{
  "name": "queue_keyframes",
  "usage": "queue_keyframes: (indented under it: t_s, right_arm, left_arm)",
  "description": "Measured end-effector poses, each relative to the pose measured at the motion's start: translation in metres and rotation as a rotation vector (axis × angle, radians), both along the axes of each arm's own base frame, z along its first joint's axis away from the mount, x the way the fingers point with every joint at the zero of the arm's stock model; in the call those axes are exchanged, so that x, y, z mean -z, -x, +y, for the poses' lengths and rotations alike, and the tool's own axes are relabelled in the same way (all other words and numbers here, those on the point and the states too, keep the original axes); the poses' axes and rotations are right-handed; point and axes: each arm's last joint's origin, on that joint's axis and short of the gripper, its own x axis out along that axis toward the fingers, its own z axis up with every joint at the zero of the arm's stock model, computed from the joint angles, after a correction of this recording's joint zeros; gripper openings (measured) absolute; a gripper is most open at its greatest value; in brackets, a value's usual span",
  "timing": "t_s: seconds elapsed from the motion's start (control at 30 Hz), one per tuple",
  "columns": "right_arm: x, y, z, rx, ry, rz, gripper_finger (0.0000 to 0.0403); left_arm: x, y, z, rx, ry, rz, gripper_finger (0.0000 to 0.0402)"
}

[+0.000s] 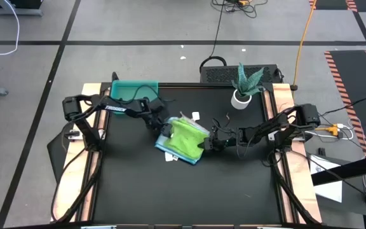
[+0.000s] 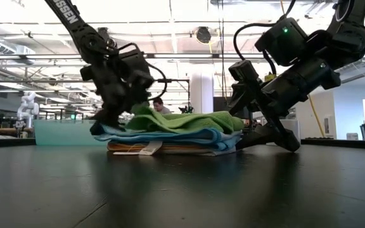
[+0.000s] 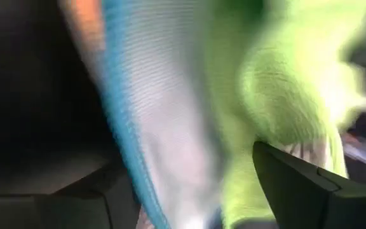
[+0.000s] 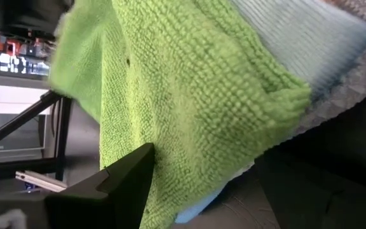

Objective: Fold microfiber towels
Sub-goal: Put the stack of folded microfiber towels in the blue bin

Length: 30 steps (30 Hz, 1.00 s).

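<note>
Several microfiber towels lie in a loose stack (image 1: 183, 140) at the table's middle. The green one (image 2: 182, 121) is rumpled on top, with blue ones (image 2: 170, 135) under it and a yellow-orange one (image 2: 132, 146) at the bottom. A white tag (image 2: 149, 149) sticks out at the near side. My left gripper (image 1: 159, 130) stands open at the stack's left edge, and my right gripper (image 1: 206, 144) stands open at its right edge. In each wrist view the stack's edge lies between the fingers. My left gripper (image 3: 186, 156) slants down at the stack's left edge, with the green towel's edge (image 3: 259, 108) just above one finger (image 3: 310, 184); whether it touches, I cannot tell. My right gripper (image 4: 208, 152) slants down at the right edge, one finger (image 4: 122, 181) in front of the green towel's corner (image 4: 189, 127); touch cannot be told.
A teal tray (image 1: 132, 90) sits at the far left behind my left arm. A potted plant (image 1: 245, 88) stands at the far right. Small white bits (image 1: 196, 116) lie on the floor beyond the table. A person (image 2: 159, 105) shows in the room behind.
</note>
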Motion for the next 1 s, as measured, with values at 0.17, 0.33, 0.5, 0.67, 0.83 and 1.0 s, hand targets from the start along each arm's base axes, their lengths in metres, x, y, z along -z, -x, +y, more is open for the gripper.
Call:
queue_keyframes:
  t_s: [0.17, 0.33, 0.5, 0.67, 0.83, 1.0]
  right_arm:
    - [0.000, 0.000, 0.000, -0.005, -0.001, -0.003, 0.0265]
    - [0.000, 0.000, 0.000, -0.007, -0.001, -0.002, 0.0265]
    - [0.000, 0.000, 0.000, -0.007, -0.001, -0.003, 0.0265]
    - [0.000, 0.000, 0.000, -0.009, 0.001, -0.002, 0.0265]
    - [0.000, 0.000, 0.000, -0.009, 0.001, -0.002, 0.0265]
    - [0.000, 0.000, 0.000, -0.008, 0.002, -0.004, 0.0265]
  left_arm:
    - [-0.013, 0.009, 0.007, -0.013, 0.057, -0.025, 0.0258]
    - [-0.029, 0.013, 0.008, -0.032, -0.007, -0.056, 0.0251]
    - [-0.048, 0.018, 0.006, -0.051, -0.053, -0.103, 0.0251]
    - [-0.069, 0.024, 0.002, -0.072, -0.093, -0.164, 0.0251]
    - [-0.079, 0.024, -0.006, -0.097, -0.125, -0.179, 0.0251]
    - [-0.066, 0.027, -0.016, -0.113, -0.173, -0.019, 0.0251]
